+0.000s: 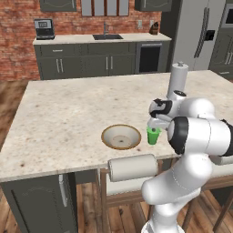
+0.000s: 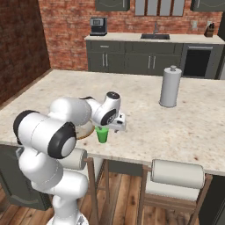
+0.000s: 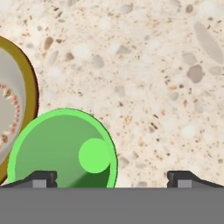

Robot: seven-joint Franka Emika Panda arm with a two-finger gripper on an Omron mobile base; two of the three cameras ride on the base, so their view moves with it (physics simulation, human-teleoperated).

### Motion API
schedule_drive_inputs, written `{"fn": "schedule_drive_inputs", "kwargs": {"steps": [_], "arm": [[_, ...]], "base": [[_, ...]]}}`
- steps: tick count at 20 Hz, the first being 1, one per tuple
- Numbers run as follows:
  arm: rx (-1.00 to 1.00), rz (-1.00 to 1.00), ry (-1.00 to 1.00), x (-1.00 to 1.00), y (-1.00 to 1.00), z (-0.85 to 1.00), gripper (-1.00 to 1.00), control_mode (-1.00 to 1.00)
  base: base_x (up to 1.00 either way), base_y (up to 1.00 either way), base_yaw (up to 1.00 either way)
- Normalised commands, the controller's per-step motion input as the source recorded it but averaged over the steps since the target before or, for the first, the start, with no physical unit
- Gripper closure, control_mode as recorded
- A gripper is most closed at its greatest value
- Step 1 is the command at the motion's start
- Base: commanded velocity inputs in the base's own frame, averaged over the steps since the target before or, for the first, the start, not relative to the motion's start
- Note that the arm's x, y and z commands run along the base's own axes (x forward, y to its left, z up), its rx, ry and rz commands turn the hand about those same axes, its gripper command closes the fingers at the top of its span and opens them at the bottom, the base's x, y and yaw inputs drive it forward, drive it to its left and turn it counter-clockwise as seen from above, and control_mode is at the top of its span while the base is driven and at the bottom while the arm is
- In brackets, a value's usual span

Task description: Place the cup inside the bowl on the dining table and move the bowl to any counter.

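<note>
The green cup (image 1: 153, 136) (image 2: 102, 134) stands upright on the dining table (image 1: 68, 113), just right of the wide tan-rimmed bowl (image 1: 121, 136). My gripper (image 1: 155, 124) (image 2: 110, 127) hangs open right above the cup, pointing down. In the hand view the cup (image 3: 61, 148) sits low and to the left. One fingertip (image 3: 41, 177) lies over its mouth, and the other stands off to its right above bare stone. The bowl's rim (image 3: 31, 94) nearly touches the cup at the left edge. From the right base view my arm hides most of the bowl (image 2: 86, 131).
A grey paper towel roll (image 1: 178, 79) (image 2: 170, 86) stands further back on the table. Padded stools (image 1: 133, 167) (image 2: 178, 174) sit under the near edge. The wall counter (image 1: 68, 40) with sink (image 1: 107, 36) and coffee machine (image 1: 44, 28) lies beyond the table.
</note>
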Motion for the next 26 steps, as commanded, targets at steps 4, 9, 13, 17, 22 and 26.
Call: {"fn": "schedule_drive_inputs", "kwargs": {"steps": [4, 9, 13, 17, 22, 26], "arm": [[0.00, 0.00, 0.00, 0.07, 0.00, -0.08, -1.00, -1.00], [0.00, 0.00, 0.00, 0.00, 0.00, -0.14, -1.00, -1.00], [0.00, 0.00, 0.00, 0.00, 0.00, -0.15, -1.00, -1.00], [0.00, 0.00, 0.00, 0.00, 0.00, -0.13, -1.00, -1.00], [0.00, 0.00, 0.00, 0.00, 0.00, -0.01, -1.00, -1.00], [0.00, 0.00, 0.00, 0.00, 0.00, 0.00, -1.00, -1.00]], "base": [[0.00, 0.00, 0.00], [0.00, 0.00, 0.00], [0.00, 0.00, 0.00], [0.00, 0.00, 0.00], [0.00, 0.00, 0.00], [0.00, 0.00, 0.00]]}}
